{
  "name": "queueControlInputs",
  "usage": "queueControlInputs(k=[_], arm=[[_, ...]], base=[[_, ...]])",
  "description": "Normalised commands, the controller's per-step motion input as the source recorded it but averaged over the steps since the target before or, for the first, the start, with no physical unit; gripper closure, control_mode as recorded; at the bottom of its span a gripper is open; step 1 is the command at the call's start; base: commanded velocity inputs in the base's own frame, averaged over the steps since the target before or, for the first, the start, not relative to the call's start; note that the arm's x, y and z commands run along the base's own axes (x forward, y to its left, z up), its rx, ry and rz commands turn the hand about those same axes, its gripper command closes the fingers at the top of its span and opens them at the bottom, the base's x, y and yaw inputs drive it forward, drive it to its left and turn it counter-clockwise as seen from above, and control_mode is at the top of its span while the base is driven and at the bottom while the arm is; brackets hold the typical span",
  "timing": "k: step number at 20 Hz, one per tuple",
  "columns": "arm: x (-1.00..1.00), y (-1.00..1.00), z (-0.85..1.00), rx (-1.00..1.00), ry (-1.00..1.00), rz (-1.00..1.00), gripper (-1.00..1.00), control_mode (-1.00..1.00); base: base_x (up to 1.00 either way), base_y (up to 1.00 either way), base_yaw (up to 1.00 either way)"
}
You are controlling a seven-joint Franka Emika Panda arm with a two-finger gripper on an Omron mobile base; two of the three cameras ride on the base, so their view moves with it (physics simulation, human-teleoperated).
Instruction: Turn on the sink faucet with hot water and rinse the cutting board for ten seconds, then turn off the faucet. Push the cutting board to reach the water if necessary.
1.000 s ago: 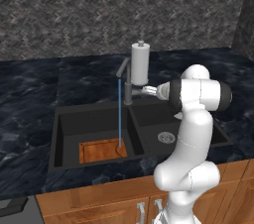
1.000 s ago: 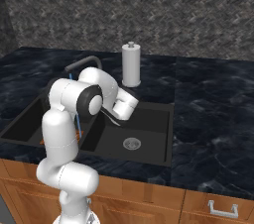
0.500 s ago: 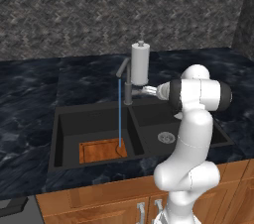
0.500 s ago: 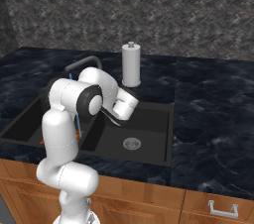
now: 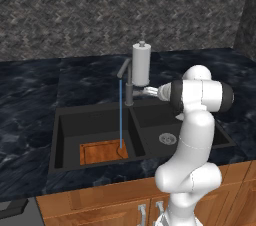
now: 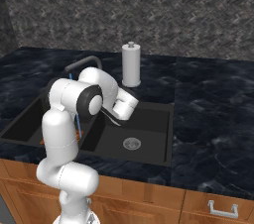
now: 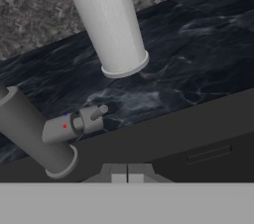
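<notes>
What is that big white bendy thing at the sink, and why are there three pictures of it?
The white bendy thing is a robot arm. At its end is a gripper, a hand with two fingers, shut now and holding nothing. It sits close to the sink faucet, the dark post with a small lever on its side.

Two pictures come from cameras riding behind the arm, one to its left and one to its right. The third comes from a camera on the hand itself, so it looks tilted.

Water runs as a thin blue line into the black sink and lands on the brown cutting board lying at the bottom. The tall white cylinder looks like a paper towel holder standing on the dark counter.
</notes>
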Motion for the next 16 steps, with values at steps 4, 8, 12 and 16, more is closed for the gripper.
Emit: queueControlInputs(k=[4,8,12,16], arm=[[0.00,0.00,0.00,0.00,0.00,0.00,1.00,-1.00],[0.00,0.00,0.00,0.00,0.00,0.00,1.00,-1.00],[0.00,0.00,0.00,0.00,0.00,0.00,1.00,-1.00],[0.00,0.00,0.00,0.00,0.00,0.00,1.00,-1.00]], base=[[0.00,0.00,0.00],[0.00,0.00,0.00],[0.00,0.00,0.00],[0.00,0.00,0.00]])
